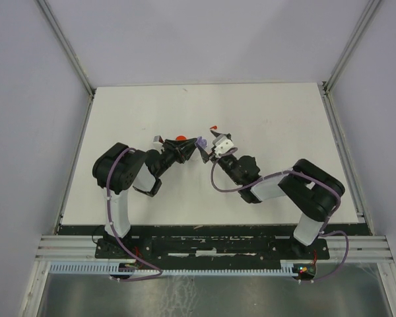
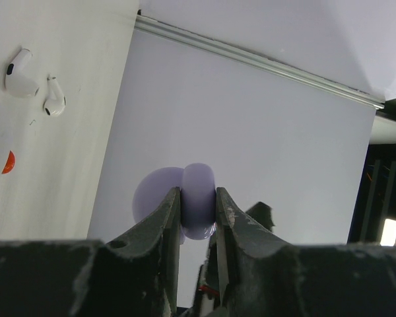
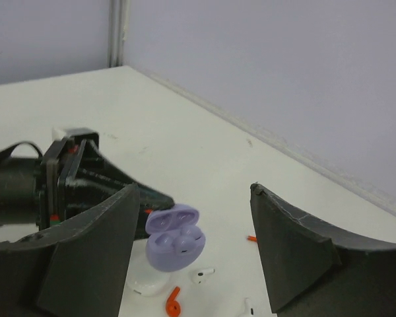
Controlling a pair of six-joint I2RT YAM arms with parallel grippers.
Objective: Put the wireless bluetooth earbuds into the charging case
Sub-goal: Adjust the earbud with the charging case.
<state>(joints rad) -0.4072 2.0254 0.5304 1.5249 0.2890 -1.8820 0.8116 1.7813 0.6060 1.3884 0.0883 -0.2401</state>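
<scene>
My left gripper (image 2: 198,193) is shut on the lavender charging case (image 2: 198,177), holding it above the table. In the right wrist view the case (image 3: 173,254) hangs with its lid open, and two lavender earbuds (image 3: 185,242) sit in its base. My right gripper (image 3: 195,191) is open, its fingers wide on either side of the case and apart from it, with nothing between them. On the table under the case lie white earbuds (image 3: 202,274), a red earbud (image 3: 173,302) and a small red piece (image 3: 251,238). The left wrist view shows two white earbuds (image 2: 20,74).
A white round case (image 3: 147,282) lies on the table just under the lavender one. From above, both grippers meet at the table's middle (image 1: 204,146), with a red object (image 1: 180,139) beside the left gripper. Walls (image 1: 356,59) enclose the table on three sides.
</scene>
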